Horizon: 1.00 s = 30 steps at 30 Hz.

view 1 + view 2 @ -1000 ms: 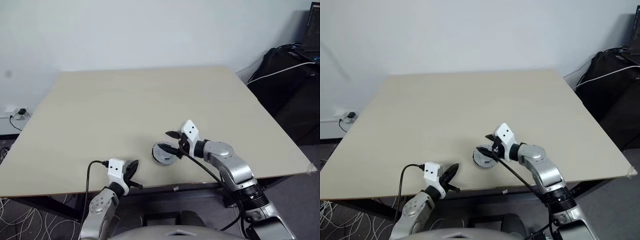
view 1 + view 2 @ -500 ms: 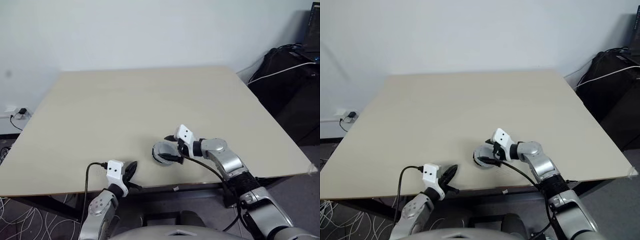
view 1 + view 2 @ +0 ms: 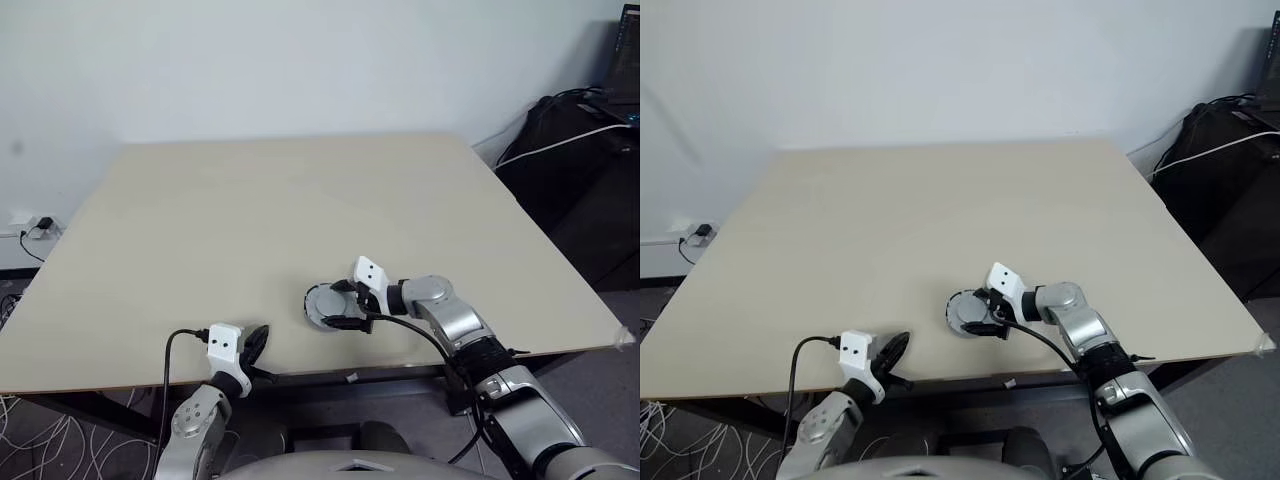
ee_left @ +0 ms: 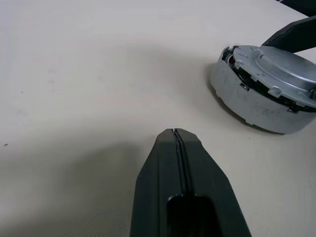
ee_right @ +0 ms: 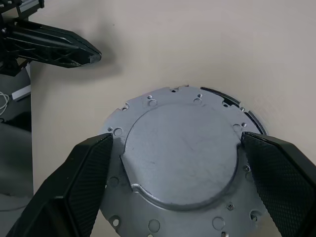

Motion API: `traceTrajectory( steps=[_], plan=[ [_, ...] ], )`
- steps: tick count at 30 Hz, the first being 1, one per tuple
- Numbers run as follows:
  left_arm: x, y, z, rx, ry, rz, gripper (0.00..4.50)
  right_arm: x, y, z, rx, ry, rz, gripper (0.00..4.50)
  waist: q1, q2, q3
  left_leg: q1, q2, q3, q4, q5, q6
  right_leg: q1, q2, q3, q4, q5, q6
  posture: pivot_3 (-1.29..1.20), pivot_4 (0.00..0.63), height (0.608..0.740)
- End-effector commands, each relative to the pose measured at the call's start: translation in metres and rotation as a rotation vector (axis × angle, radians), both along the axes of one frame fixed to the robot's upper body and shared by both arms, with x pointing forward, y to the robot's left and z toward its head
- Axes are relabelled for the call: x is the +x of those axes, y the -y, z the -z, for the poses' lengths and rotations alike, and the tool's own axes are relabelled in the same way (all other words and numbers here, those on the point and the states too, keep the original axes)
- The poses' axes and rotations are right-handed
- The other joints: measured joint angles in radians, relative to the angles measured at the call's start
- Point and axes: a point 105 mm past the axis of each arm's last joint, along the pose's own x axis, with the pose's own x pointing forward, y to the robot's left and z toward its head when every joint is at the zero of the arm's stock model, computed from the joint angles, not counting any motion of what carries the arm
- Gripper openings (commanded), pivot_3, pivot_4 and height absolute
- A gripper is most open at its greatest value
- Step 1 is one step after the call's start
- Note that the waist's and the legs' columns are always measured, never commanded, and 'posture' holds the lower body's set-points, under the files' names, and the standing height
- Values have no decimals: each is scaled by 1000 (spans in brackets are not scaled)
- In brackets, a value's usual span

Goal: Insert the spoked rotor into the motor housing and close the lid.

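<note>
The lid (image 5: 180, 153), a round silver-grey disc with small holes round its rim, lies plain face up on the motor housing (image 4: 256, 106), a low silver drum near the table's front edge. A dark gap (image 4: 247, 79) shows between the two on one side. The spoked rotor is hidden. My right gripper (image 3: 340, 306) is open, with one black finger (image 5: 84, 177) on each side of the lid. My left gripper (image 3: 258, 335) is shut and holds nothing; it hovers low at the front edge, to the left of the housing, and also shows as the left gripper (image 5: 59, 44) in the right wrist view.
The beige table (image 3: 250, 210) stretches bare behind and to both sides of the housing. Black bags and cables (image 3: 580, 150) stand off its right side. A wall socket with a plug (image 3: 35, 225) sits low at the far left.
My right gripper has sunk and turned more to the left, so its fingers now stand beside the lid instead of above it. The left gripper has moved slightly to the left and toward the front.
</note>
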Motion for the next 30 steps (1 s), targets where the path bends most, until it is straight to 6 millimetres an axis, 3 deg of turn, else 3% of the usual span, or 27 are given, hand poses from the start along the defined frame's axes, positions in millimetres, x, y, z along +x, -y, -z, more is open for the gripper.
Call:
traceTrajectory(
  steps=[1, 3, 16, 30],
  plan=[
    [7, 1, -16, 1, 66, -1, 0, 7, -3, -9, 13, 35, -2, 3850, 0, 0, 0, 0, 0, 0, 0, 0, 0, 0, 0, 0, 0, 0, 0, 0, 0, 740],
    [7, 1, -16, 1, 66, -2, 0, 8, -3, -9, 20, 36, 6, 3265, 0, 0, 0, 0, 0, 0, 0, 0, 0, 0, 0, 0, 0, 0, 0, 0, 0, 740],
    [7, 1, -13, -4, 58, 6, 0, 18, -4, -29, 193, 4, 187, 3255, 3, 1, 0, -1, 0, 0, 0, 0, 0, -1, 0, 0, 0, 0, 0, 0, 0, 740],
    [7, 4, -14, -10, 58, 11, 0, -11, -22, -10, 167, -39, 218, 3255, -4, 1, -1, -1, 0, 0, 0, 0, 0, -1, 0, 0, 0, 0, 0, 0, 0, 740]
  ],
)
